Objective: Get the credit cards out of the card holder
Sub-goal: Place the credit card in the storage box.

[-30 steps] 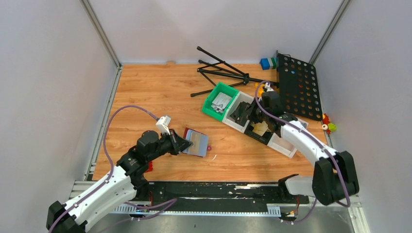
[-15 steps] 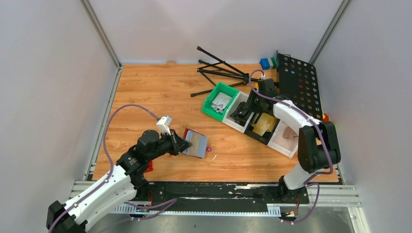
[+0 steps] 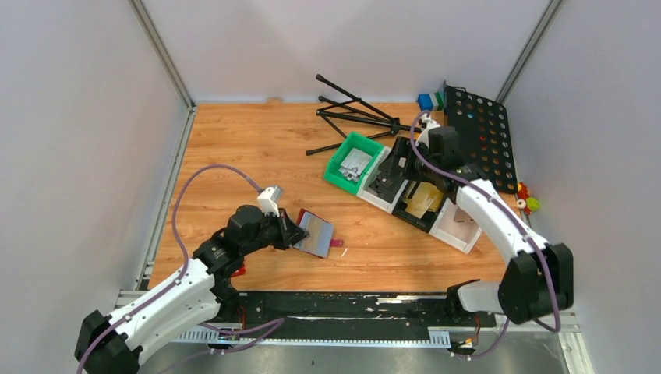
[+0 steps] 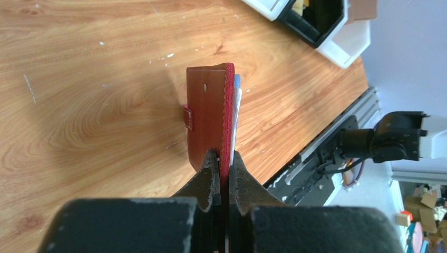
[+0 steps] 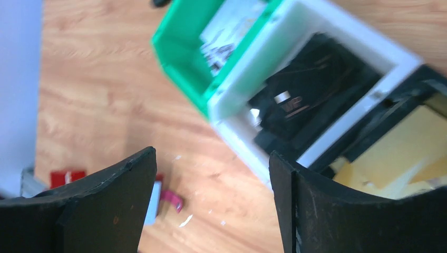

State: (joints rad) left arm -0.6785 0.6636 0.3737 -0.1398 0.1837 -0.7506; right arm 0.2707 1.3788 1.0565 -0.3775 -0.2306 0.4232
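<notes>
At the near edge of the counter (image 3: 234, 148), the card holder (image 4: 211, 113) is pinched edge-up by the left tool (image 4: 221, 163). Pale edges of credit cards (image 4: 237, 97) are seen inside it, so the task is judged unfinished. Farther back, the right tool (image 5: 211, 158) is spread, empty, over the bins (image 3: 337, 162). Scuffed wood grain is enclosed by pale walls, with a black tripod (image 3: 351, 113) beyond.

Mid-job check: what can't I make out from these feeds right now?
- Left wrist: card holder is edge-on in the left end effector; only thin blue and white card edges show, so the count is hidden.
- Top: its pockets are too small to read.
- Right wrist: white bin's dark contents are motion-blurred.
- Top: right end effector blends into the dark bin contents beneath.
</notes>
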